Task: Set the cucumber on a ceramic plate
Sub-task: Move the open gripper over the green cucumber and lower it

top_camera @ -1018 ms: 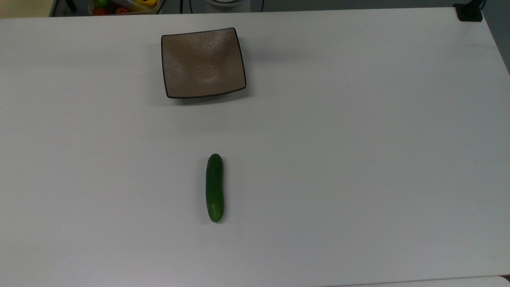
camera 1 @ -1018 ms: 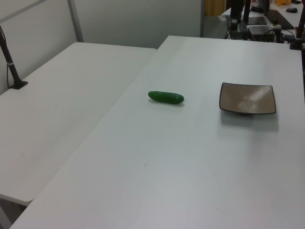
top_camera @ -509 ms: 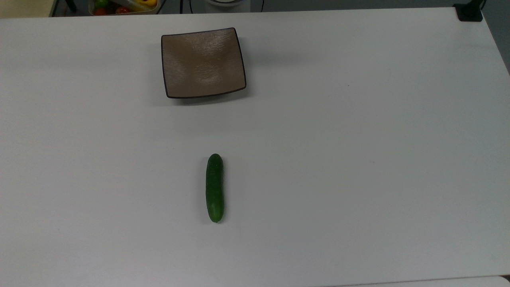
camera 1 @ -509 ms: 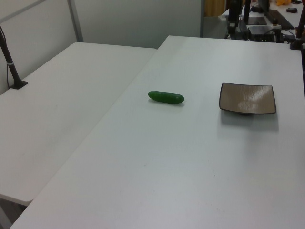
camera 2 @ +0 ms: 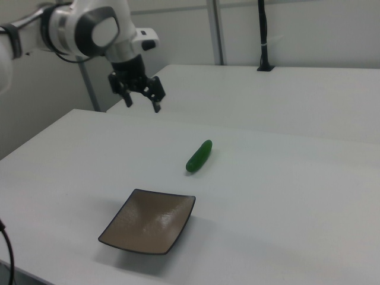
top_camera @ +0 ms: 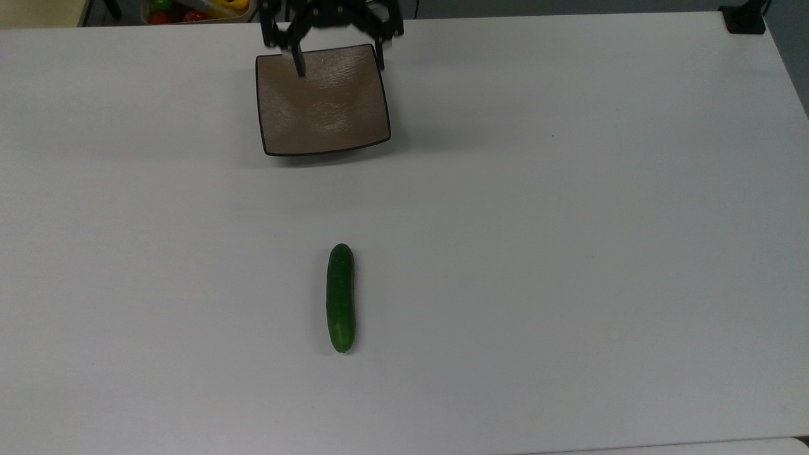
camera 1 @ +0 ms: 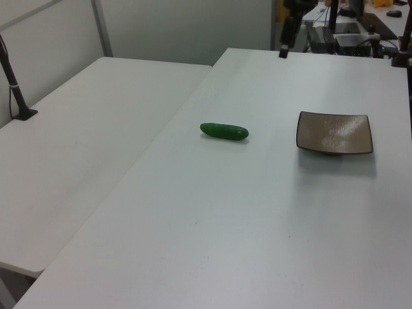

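Cucumber lying flat on the white surface, well apart from everything, untouched. Long axis running up-and-down in the top view, one rounded end toward the bottom edge, the other aimed roughly at the plate. In the right view, same story: tilted line pointing away toward the far side, nothing near it.

Further on, ceramic plate sitting bare on the surface, square, dark-rimmed, corners upturned, nothing in it. Well apart from the cucumber, up toward the top view's top edge and a touch to the top view's left of the cucumber's line.

Furthest back, gripper hanging above the plate's far edge in the top view, fingers spread wide, holding nothing. In the right view, raised well clear of the surface, fingers pointing down, jaws parted. One dark finger dangling in the left view's upper part.

Key relation, judged from here: cucumber lying beyond the plate from the gripper, straight down the top view, so a long reach over the plate needed before any descent. Jaws appearing to span side to side in the top view, across the cucumber's long axis, so probably little wrist turn needed; a pinch at mid-length looking the safest bet against a glossy skin slipping or rolling. Grasp not yet begun.
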Controlling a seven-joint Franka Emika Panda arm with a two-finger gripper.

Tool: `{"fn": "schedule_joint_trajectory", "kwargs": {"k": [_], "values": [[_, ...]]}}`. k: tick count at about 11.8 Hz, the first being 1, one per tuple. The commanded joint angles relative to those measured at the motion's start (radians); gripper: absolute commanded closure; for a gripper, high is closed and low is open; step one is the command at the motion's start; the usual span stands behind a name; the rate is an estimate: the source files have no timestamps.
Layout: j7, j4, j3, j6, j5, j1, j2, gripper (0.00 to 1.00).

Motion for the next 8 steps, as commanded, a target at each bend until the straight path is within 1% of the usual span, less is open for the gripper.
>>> {"fn": "schedule_joint_trajectory", "kwargs": {"k": [1,4,8], "values": [[-0.002,0.056,-0.005,0.133,0.016,-0.007,0.121,0.0],[-0.004,0.11,-0.005,0.239,0.015,-0.007,0.228,0.0],[0.012,0.25,-0.007,0.268,-0.004,-0.006,0.409,0.0]]}}
